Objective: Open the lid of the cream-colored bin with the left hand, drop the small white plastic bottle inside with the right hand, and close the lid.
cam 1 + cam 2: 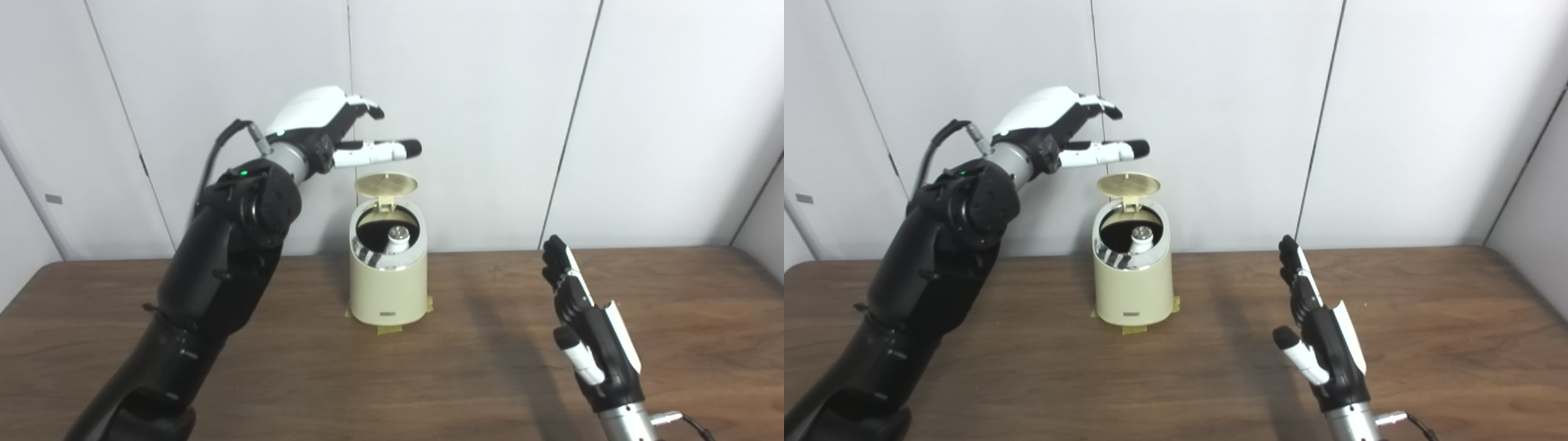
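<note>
The cream-colored bin [388,285] stands upright on the wooden table, fixed by tape at its base. Its round lid [386,185] is tipped up on the rear hinge, leaving the mouth uncovered. Inside the bin the small white plastic bottle [397,239] shows, its cap end pointing up. My left hand [334,128] hovers above and left of the lid, open, fingers stretched toward it without touching. My right hand [582,324] is raised over the table to the right of the bin, open and holding nothing.
The brown wooden table [465,380] ends at white wall panels [612,122] right behind the bin. My left forearm [208,294] rises over the table's left part. A cable [686,419] trails from the right wrist.
</note>
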